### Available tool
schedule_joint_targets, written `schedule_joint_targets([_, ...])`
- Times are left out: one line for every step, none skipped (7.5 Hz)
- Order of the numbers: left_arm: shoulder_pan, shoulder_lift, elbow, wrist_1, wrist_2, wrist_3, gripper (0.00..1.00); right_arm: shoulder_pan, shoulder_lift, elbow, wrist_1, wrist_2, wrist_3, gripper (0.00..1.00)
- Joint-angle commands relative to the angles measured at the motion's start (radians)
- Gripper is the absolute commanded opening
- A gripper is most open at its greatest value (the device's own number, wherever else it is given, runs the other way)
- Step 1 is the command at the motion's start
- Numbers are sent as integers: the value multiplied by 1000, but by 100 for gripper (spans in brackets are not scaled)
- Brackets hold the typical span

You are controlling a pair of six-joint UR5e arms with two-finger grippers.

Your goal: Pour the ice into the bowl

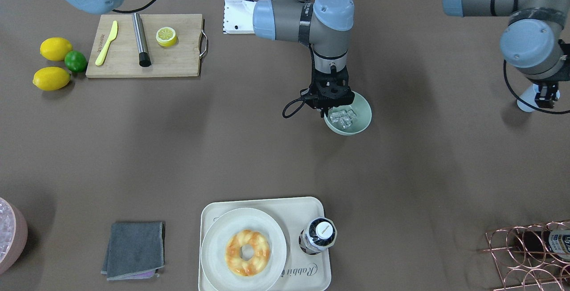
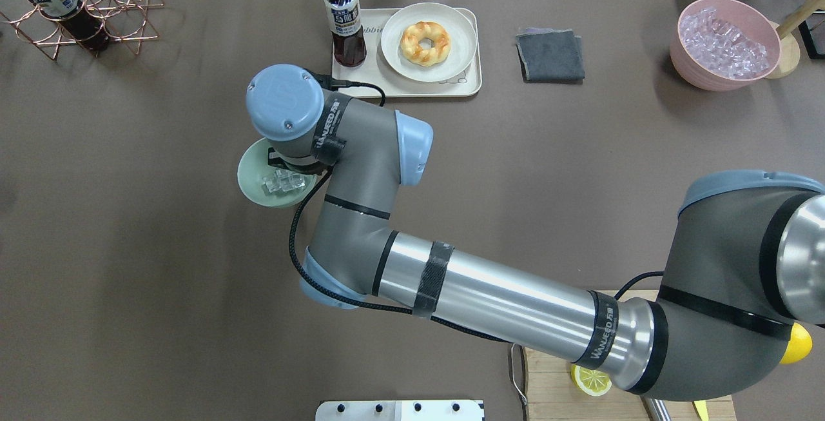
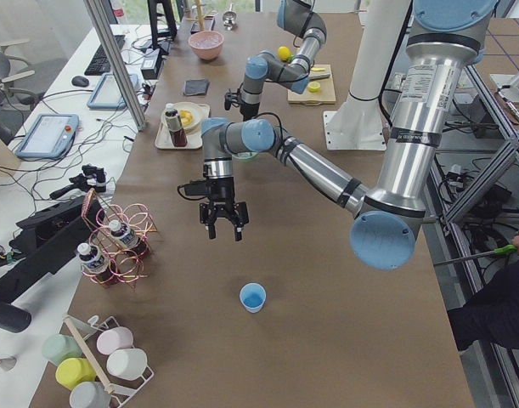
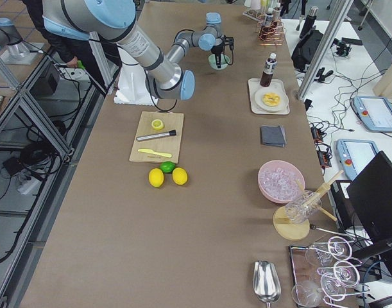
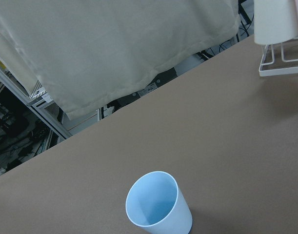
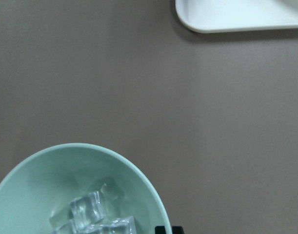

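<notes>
Clear glassy ice cubes (image 1: 343, 117) in the round mint-green bowl (image 1: 363, 124) — pour looks done; right gripper (image 1: 330, 108) fingers can't be told, left gripper (image 3: 224, 229) splayed, empty — retreat upward next.

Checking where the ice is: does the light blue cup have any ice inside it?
No, the light blue cup shows a bare, empty inside in the left wrist view; the ice lies in the bowl.
</notes>
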Motion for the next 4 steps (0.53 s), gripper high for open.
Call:
schedule_joint_targets([-187,-15,-18,-93,-185,238,97,114,-104,119,-1,116,-107,0])
schedule_joint_targets([-241,-12,-48,-95,-248,326,97,172,-172,174,-2,186,-203,0])
schedule_joint_targets([-313,-3,-61,-93,-320,449,97,222,-247,240,-4,238,-294,0])
schedule_joint_targets([-409,14,-58,-95,-426,634,97,272,-345,315,-2,280,-378,0])
